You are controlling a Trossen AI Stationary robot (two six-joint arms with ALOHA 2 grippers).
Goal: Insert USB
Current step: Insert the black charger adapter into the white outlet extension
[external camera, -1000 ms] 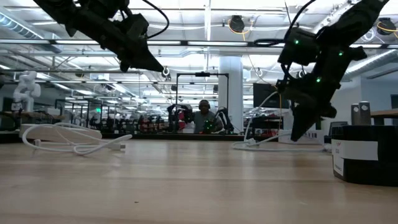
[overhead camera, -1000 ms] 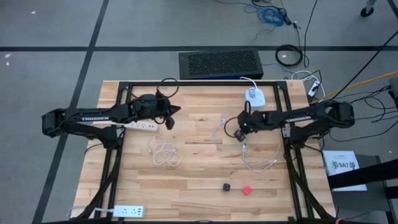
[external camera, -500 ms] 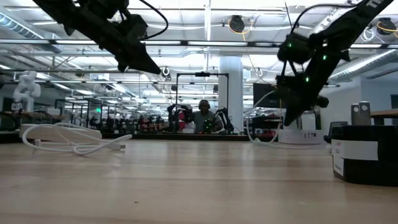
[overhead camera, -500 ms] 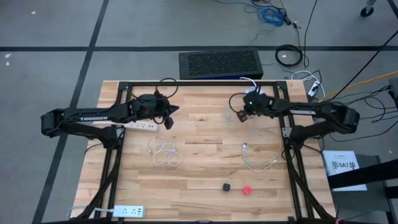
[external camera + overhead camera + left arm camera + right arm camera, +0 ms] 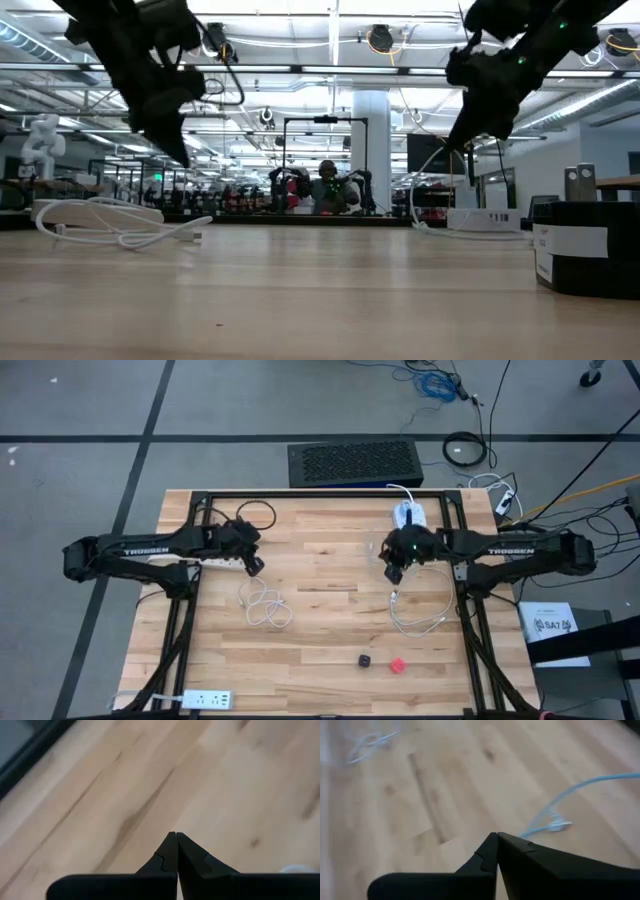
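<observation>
A white USB cable (image 5: 418, 618) lies in loose loops on the wooden table's right part, its plug end (image 5: 559, 825) flat on the wood. My right gripper (image 5: 393, 576) hangs shut and slanted down above the table, just to the far side of that plug end, holding nothing. A white charger block (image 5: 408, 515) sits at the far right. My left gripper (image 5: 256, 567) is also shut with nothing in it. It points steeply down over bare wood beside a white power strip (image 5: 226, 561). A second white cable coil (image 5: 262, 603) lies to its near side.
A black cube (image 5: 365, 659) and a red cube (image 5: 397, 665) lie toward the near edge. Another power strip (image 5: 205, 700) sits at the near left corner. A black frame rail (image 5: 320, 492) runs round the table. People sit in the room behind (image 5: 325, 188).
My right gripper has risen well clear of the table, first swinging toward the far edge and then coming back over the cable's plug end. My left gripper has tipped steeply downward and drawn a little toward the left. Both have stayed shut.
</observation>
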